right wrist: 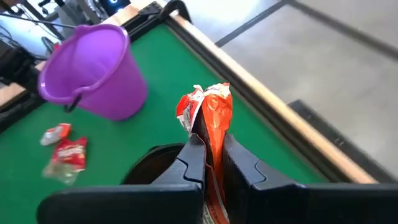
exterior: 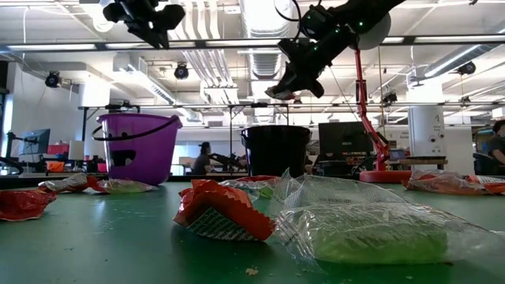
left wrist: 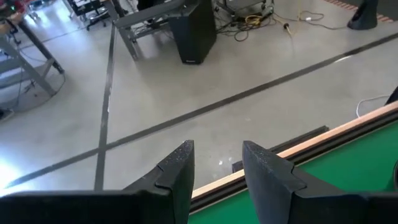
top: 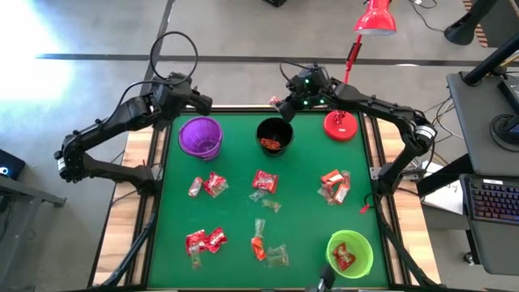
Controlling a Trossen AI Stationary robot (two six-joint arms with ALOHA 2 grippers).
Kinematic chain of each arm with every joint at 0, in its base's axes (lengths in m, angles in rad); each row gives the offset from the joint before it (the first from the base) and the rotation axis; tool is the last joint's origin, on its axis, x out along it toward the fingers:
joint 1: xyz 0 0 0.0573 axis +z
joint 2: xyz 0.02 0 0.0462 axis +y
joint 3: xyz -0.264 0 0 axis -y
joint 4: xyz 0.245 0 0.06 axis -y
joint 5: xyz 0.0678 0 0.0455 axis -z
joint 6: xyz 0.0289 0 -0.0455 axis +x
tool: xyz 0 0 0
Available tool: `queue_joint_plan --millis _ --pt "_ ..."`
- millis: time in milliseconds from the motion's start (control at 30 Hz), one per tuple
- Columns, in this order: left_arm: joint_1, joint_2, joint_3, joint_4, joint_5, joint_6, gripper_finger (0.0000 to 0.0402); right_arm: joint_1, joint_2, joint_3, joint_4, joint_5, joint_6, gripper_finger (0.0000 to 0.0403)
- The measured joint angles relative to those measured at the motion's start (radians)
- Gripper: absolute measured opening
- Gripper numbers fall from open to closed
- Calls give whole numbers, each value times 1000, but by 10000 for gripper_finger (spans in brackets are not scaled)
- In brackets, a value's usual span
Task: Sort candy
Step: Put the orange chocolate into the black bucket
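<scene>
On the left we see our left hand [top: 197, 102] raised above the far left corner of the green desk [top: 300, 215], its fingers [left wrist: 180, 171] spread apart with nothing between them, pointing out over the desk edge toward the floor. Just beside it on the desk stands the purple cup [top: 200, 136], upright. Further right sits the black cup [top: 274, 135], with some red candy already lying inside. Our right hand [top: 281, 108] hangs over the far rim of that black cup, fingers pressed together on an orange-red candy [right wrist: 212, 118] whose crinkled wrapper sticks up between them. Across the middle of the desk we count loose candy [top: 263, 182] in small scattered groups, red and clear wrappers, some near the purple cup and some toward the near edge. At the near right corner the green cup [top: 350, 252] holds one red sweet.
</scene>
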Motion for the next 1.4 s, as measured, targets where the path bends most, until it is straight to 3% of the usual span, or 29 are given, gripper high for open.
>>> queue_joint_plan --millis 233,700,900,1100,1400 --pt "0 -9 0 -20 72 51 119 54 0 0 -42 1 78 18" --pt "0 -16 0 -33 73 144 119 101 25 -16 -46 0 95 18" --pt "0 -19 0 -34 74 144 119 104 108 -23 -88 -69 112 18" --pt "0 -32 0 -42 74 144 119 115 117 -16 -82 -71 110 18" --pt "0 -37 0 -42 127 148 119 119 114 -16 -93 -115 125 70"
